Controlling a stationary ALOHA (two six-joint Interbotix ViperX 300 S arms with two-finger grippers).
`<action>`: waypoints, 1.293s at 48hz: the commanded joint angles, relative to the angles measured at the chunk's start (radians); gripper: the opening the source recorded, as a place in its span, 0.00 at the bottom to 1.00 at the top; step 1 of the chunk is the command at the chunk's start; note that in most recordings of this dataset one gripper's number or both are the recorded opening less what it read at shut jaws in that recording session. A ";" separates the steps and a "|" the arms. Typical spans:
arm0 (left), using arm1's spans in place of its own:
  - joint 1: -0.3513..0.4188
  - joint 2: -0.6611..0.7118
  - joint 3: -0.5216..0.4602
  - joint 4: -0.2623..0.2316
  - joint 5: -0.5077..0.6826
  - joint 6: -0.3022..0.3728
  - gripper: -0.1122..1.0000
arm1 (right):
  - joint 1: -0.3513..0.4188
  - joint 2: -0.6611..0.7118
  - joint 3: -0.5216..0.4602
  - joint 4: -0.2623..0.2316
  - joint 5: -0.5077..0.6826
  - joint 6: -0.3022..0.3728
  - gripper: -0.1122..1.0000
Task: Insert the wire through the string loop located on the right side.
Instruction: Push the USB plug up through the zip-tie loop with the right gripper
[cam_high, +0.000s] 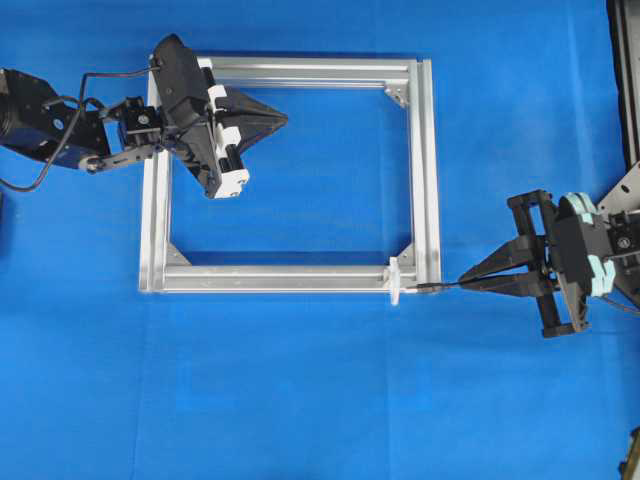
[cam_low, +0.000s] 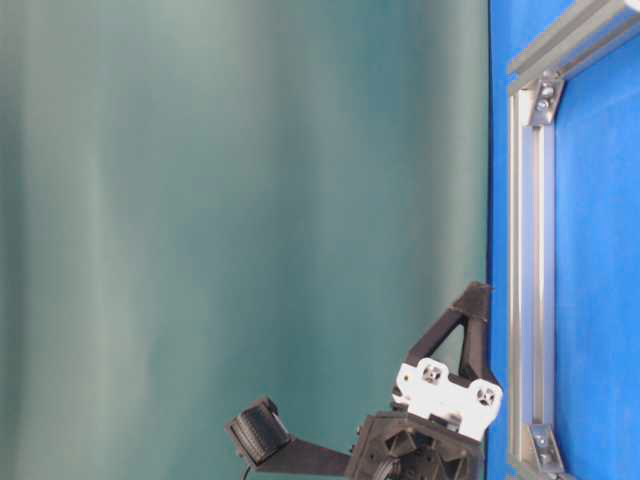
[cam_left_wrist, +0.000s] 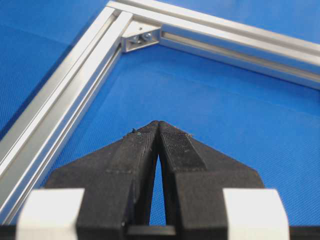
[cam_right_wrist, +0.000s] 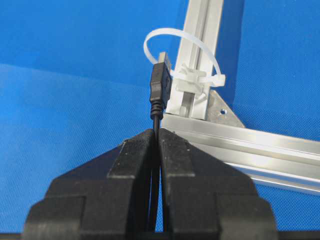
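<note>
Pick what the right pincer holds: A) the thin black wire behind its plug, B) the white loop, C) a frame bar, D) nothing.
A: the right pincer is shut on the wire, its plug just at the white loop.

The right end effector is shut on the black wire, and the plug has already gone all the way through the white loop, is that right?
Not quite. The right end effector is shut on the wire, but the plug has not gone through the white loop; its tip is only at the loop's opening. The right wrist view shows this.
</note>
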 joint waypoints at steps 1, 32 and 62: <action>-0.002 -0.032 -0.008 0.002 -0.005 0.000 0.10 | -0.003 -0.003 -0.014 0.002 -0.011 0.000 0.07; -0.002 -0.032 -0.008 0.003 -0.005 0.000 0.10 | -0.005 0.008 -0.018 0.003 -0.029 0.002 0.07; -0.003 -0.034 -0.006 0.003 -0.005 0.000 0.10 | -0.025 0.258 -0.196 0.005 -0.083 0.003 0.07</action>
